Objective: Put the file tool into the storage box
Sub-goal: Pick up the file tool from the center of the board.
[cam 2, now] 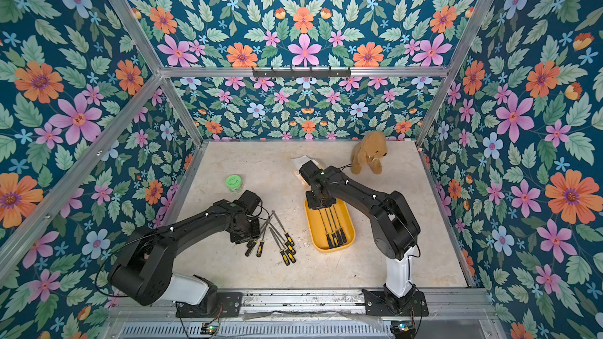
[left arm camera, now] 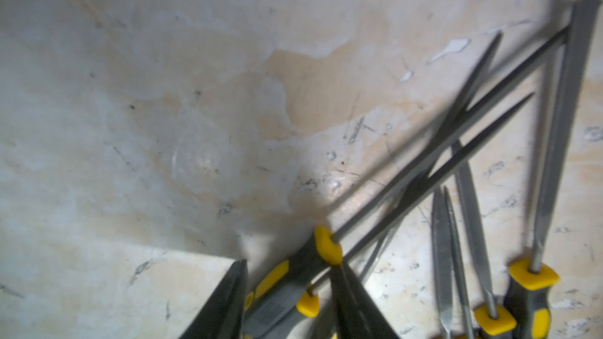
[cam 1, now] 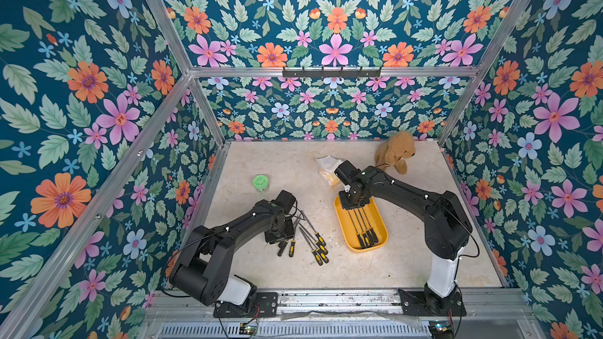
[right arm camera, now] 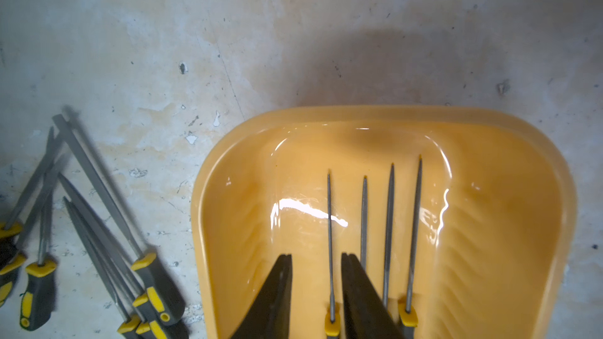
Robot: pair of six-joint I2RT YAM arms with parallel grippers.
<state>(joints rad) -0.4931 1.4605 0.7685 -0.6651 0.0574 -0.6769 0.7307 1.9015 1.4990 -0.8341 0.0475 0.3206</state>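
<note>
Several file tools (cam 1: pixel 318 242) with black-and-yellow handles lie crossed on the stone table left of the storage box (cam 1: pixel 378 220), a shallow yellow-orange tray. In the left wrist view my left gripper (left arm camera: pixel 290 264) is shut on the handle of one file tool (left arm camera: pixel 328 246); a second handle (left arm camera: pixel 308 304) lies under it between the fingers. In both top views the left wrist hides those jaws. My right gripper (right arm camera: pixel 316 256) hangs open over the far end of the box (right arm camera: pixel 248 207), holding nothing. Several files (right arm camera: pixel 390 223) lie side by side inside the box (cam 2: pixel 346 223).
A green-lidded jar (cam 1: pixel 260 182) stands behind the left arm. A crumpled plastic pack (cam 1: pixel 326 166) and a brown teddy bear (cam 1: pixel 394 151) sit at the back right. Floral walls close in the table on three sides.
</note>
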